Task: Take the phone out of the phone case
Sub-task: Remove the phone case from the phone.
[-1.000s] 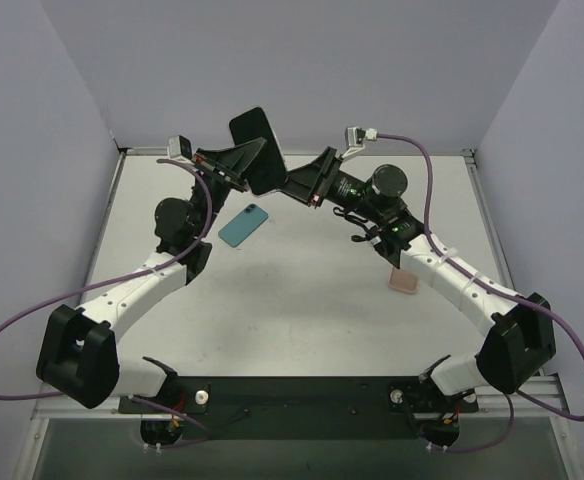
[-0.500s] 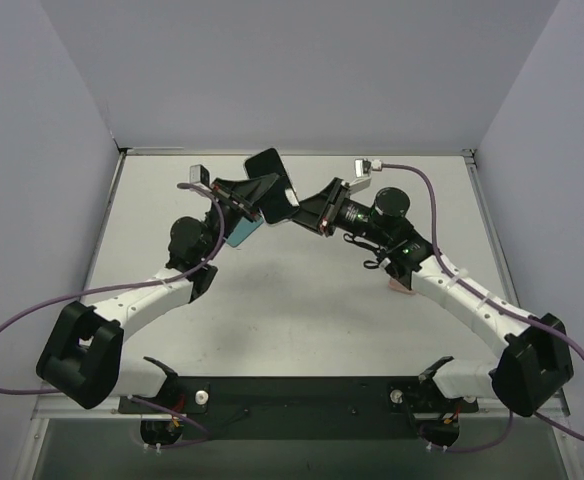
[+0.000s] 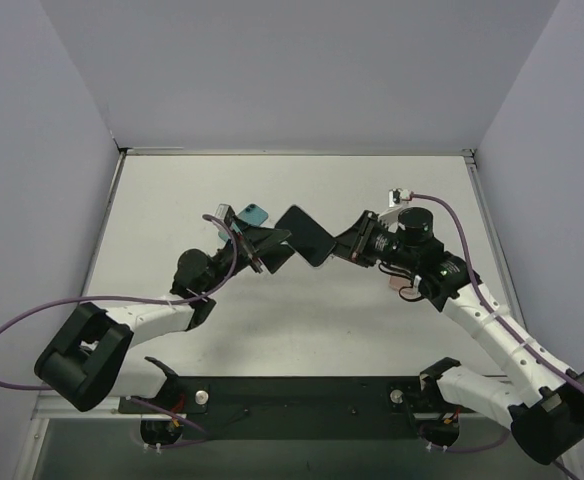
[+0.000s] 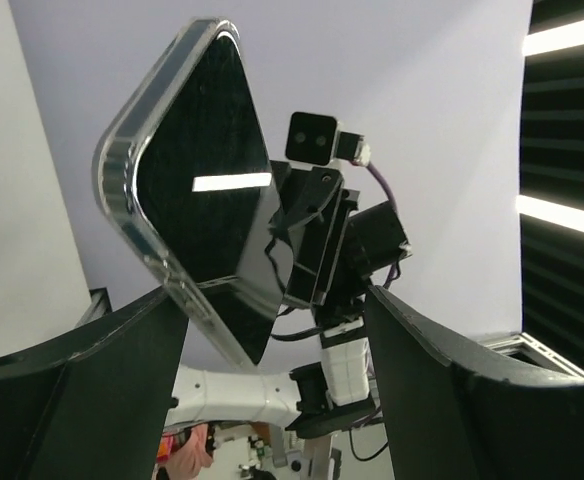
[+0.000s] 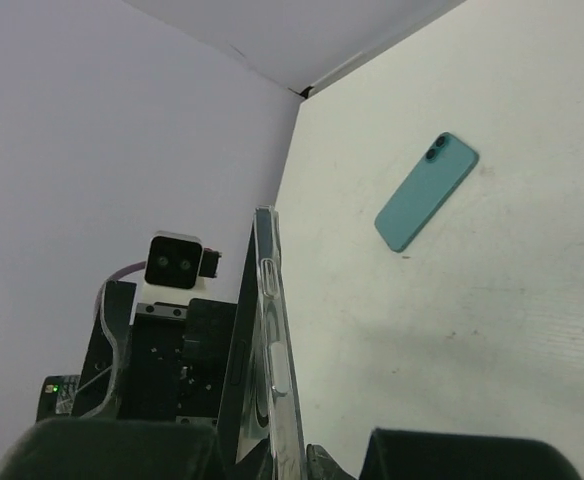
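Two robot arms meet over the middle of a white bench (image 3: 372, 190), the right one holding a dark phone (image 3: 307, 237) in the air between them; the phone sits fully inside its clear phone case (image 4: 122, 190), whose glossy rim wraps every edge that shows, so the removal has not yet begun; the left pincer (image 3: 270, 250) reaches in from the left with its fingers spread either side of the phone's near corner, one finger against the case rim and the other apart from it, and it does not clamp; the right pincer (image 3: 344, 243) comes from the right with the phone standing edge-on between its fingers, and it is closed on the phone, which hangs clear of the bench; a second, teal phone (image 5: 427, 190) lies flat on the bench towards the far left, apart from the work. To do this step well, one pincer should probably pinch only the case's rim while the other presses the phone's back or lifts a corner lip, peeling the case off corner by corner; squeezing across screen and back together would likely lock the phone in; staying low over the bench would soften any slip.
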{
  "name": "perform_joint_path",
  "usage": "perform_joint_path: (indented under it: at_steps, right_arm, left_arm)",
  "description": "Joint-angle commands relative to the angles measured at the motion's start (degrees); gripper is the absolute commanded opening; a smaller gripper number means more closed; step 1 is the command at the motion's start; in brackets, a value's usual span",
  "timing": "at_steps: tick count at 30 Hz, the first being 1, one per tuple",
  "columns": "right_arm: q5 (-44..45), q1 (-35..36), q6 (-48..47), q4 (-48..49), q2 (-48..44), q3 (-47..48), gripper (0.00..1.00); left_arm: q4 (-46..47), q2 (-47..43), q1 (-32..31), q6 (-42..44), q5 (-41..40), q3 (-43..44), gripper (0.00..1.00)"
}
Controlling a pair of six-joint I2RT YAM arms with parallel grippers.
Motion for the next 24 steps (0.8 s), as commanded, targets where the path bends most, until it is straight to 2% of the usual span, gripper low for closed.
perform_joint_path:
  at_steps: [1, 6, 10, 18, 24]
  right_arm:
    - [13.6, -2.6, -10.5, -11.4, -2.9, -0.4, 0.0]
    - [18.1, -1.6, -16.5, -17.6, -2.7, -0.2, 0.0]
    - [23.2, 1.5, -22.6, -23.4, -2.1, 0.4, 0.0]
    - [31.7, 11.6, -25.7, -23.8, -1.0, -4.8, 0.0]
    - [40.9, 21.4, -23.1, -12.9, -3.3, -17.0, 0.0]
  left_arm:
    - [9.9, -5.0, 0.9, 4.0, 4.6, -1.4, 0.8]
    - [-4.6, -7.7, 0.8, 10.1, 4.9, -2.6, 0.82]
    - [-20.1, -10.0, 0.8, 14.7, 4.7, -1.8, 0.84]
    - [-23.4, -9.7, 0.7, 16.1, 3.2, -2.9, 0.84]
    - [-23.3, -6.4, 0.3, 16.1, 4.0, -2.7, 0.84]
